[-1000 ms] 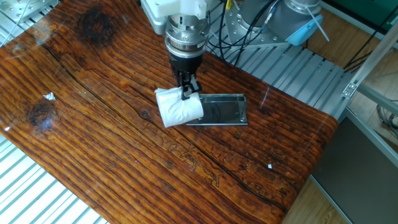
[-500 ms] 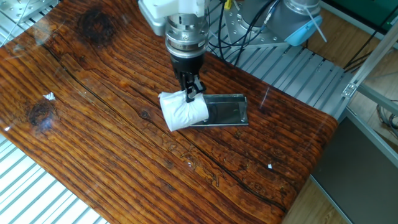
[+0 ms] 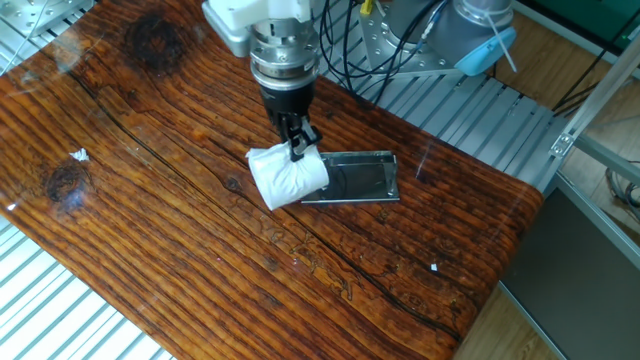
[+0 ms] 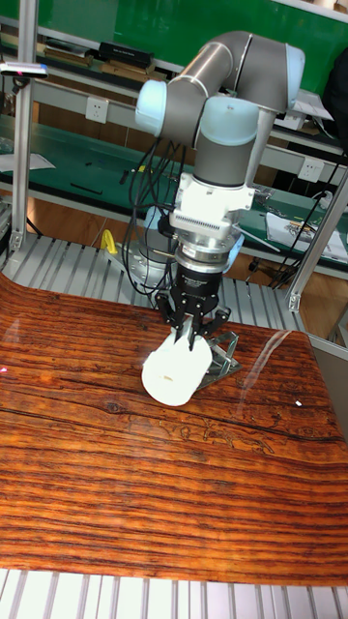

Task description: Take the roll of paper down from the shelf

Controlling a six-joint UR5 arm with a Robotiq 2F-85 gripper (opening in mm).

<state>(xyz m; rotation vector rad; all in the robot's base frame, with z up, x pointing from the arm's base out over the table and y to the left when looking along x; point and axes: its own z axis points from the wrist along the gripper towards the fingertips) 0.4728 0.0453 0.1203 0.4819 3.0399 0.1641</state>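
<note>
A UR5 arm is reaching straight down over a glossy wooden bench (image 3: 150, 200), and its hand (image 3: 297, 148) is pinching the upper edge of the roll of paper (image 3: 287, 176) between two dark fingers. The roll is white, soft and slightly crumpled. In the tall fixed view the roll (image 4: 177, 372) is showing its hollow centre toward the camera, with the hand (image 4: 194, 334) gripping it from above.

The roll is sitting at the left end of the shelf (image 3: 362, 176), a small shiny grey metal stand on the bench. Part of the roll is overlapping that left end while most of it is hanging out over the wood. Whether it is touching the stand or being held just above it cannot be told.

Judged from this, the grasp is made and the roll is partway off. Clearing the stand and setting the roll down on the wood are what is left.

Nothing else is standing on the bench near the roll. A small white scrap (image 3: 80, 155) is lying well apart at the far left. Black cables (image 3: 355, 60) and grey ribbed metal panels (image 3: 480, 110) are sitting beyond the far edge.
</note>
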